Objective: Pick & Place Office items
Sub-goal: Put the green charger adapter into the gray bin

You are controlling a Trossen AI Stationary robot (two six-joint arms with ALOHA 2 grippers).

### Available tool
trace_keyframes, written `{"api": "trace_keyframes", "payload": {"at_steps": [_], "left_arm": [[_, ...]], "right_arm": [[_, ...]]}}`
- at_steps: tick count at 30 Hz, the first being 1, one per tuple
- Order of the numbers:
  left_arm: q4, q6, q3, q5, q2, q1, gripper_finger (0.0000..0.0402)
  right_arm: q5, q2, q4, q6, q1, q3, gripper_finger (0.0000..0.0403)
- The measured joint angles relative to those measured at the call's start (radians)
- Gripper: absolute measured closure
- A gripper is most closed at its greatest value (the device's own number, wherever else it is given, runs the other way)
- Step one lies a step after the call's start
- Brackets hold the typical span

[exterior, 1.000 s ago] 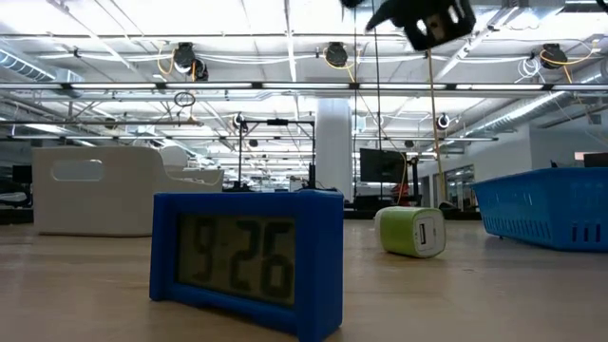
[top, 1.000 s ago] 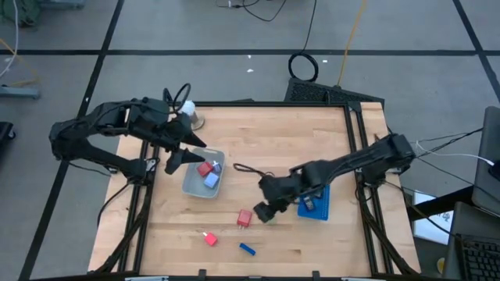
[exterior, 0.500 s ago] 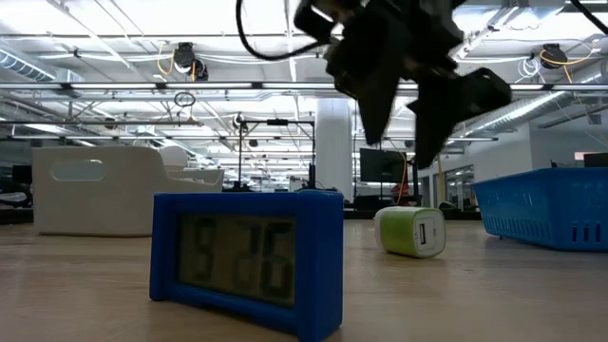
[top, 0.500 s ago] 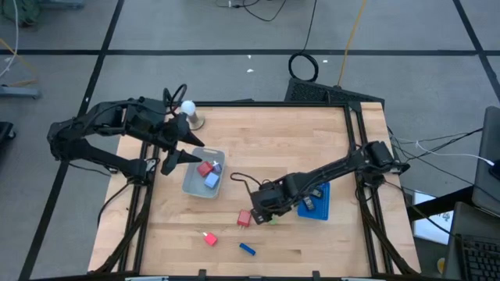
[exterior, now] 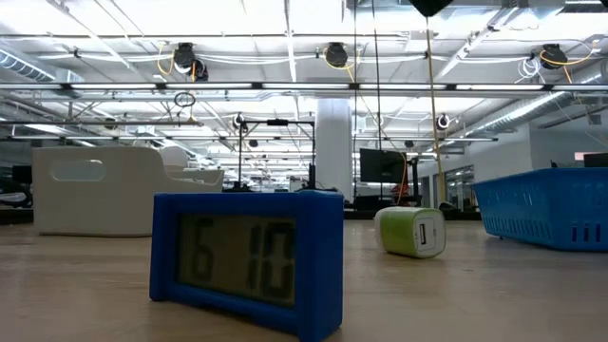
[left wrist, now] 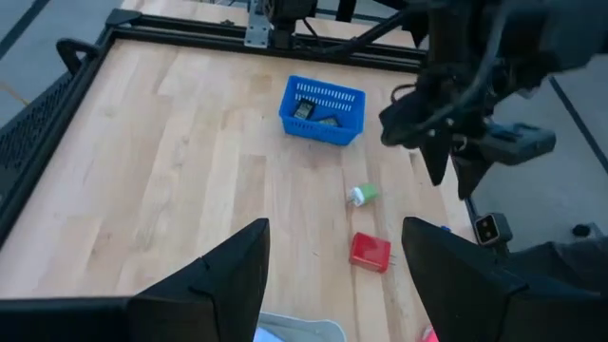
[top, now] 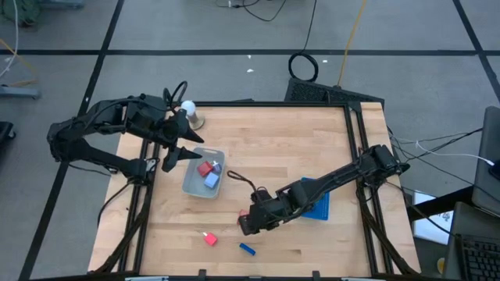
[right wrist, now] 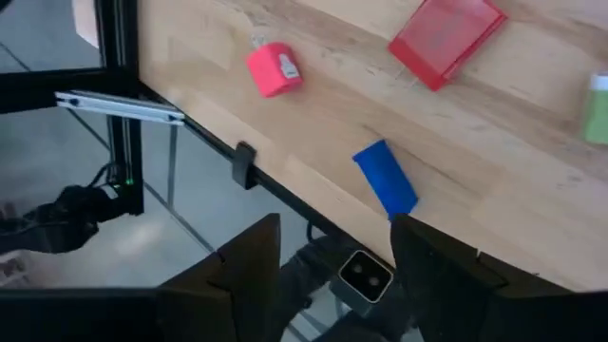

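Observation:
My right gripper (top: pixel 247 223) is open and hangs over the near middle of the table, touching nothing. Its wrist view (right wrist: pixel 328 275) looks down on a red block (right wrist: pixel 445 38), a small pink item (right wrist: pixel 274 68), a blue block (right wrist: pixel 385 179) and a green piece (right wrist: pixel 597 95), all lying flat on the wood. The pink item (top: pixel 209 238) and the blue block (top: pixel 248 250) also show from above. My left gripper (top: pixel 176 153) is open (left wrist: pixel 332 275) and waits by the grey tray (top: pixel 191 186), which holds a red item (top: pixel 205 168) and a lavender item (top: pixel 212 179).
The blue tray (top: pixel 320 209) lies under my right arm, with dark items inside (left wrist: pixel 304 110). A white ball on a brass base (top: pixel 190 114) stands at the far left corner. The table's near edge (right wrist: pixel 237 152) runs close to the blue block. Bare wood stretches across the far middle.
My right gripper has travelled toward the table's left and near edge, from beside the blue tray to above the red block, the arm stretching out lower across the table. The items on the table lie where they were.

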Motion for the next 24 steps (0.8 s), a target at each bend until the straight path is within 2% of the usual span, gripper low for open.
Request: {"api": "trace_keyframes", "payload": {"at_steps": [4, 9, 14, 19, 21, 24], "left_arm": [[0.0, -0.031, 0.0, -0.024, 0.0, 0.0, 0.0158], [0.006, -0.046, 0.0, -0.071, 0.0, 0.001, 0.0158], [0.013, -0.077, 0.0, -0.07, 0.0, 0.0, 0.0158], [0.042, -0.099, 0.0, -0.07, 0.0, 0.0, 0.0158], [0.049, -0.102, 0.0, -0.07, 0.0, 0.0, 0.0158], [0.052, -0.103, 0.0, -0.07, 0.0, 0.0, 0.0158]], "right_arm": [[-0.05, 0.001, -0.042, -0.052, -0.017, 0.0, 0.0213], [-0.06, 0.001, -0.023, -0.202, -0.035, -0.001, 0.0213], [-0.224, 0.001, 0.071, -0.355, -0.06, -0.001, 0.0213], [-0.28, 0.001, 0.167, -0.445, -0.079, -0.001, 0.0213], [-0.261, 0.001, 0.175, -0.41, -0.083, -0.001, 0.0213], [-0.157, 0.001, 0.115, -0.285, -0.075, -0.001, 0.0213]]}}
